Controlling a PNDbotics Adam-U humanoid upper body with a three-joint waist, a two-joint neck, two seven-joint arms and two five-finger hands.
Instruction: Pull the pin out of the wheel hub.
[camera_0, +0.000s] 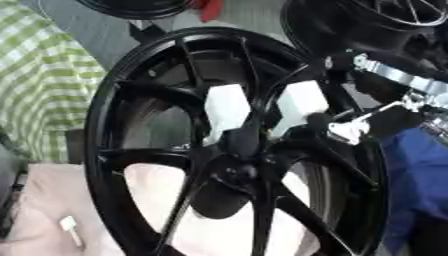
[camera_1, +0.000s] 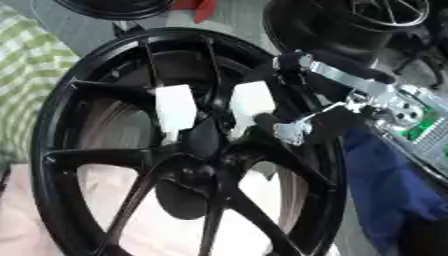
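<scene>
The right eye view shows the right robot hand (camera_1: 293, 125) at the black wheel hub (camera_1: 197, 145), fingers curled at a white pin (camera_1: 251, 102) between spokes; if they grip it, they may slip off.

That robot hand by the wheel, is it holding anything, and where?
Cannot be told: the right hand reaches the wheel beside a white block, but whether it holds it does not show.

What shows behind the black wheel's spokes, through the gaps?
Through the black wheel: grey floor in the upper gaps, pale pink cloth in the lower. Right hand reaches the spokes. A small white pin is discernible left of the wheel.
</scene>
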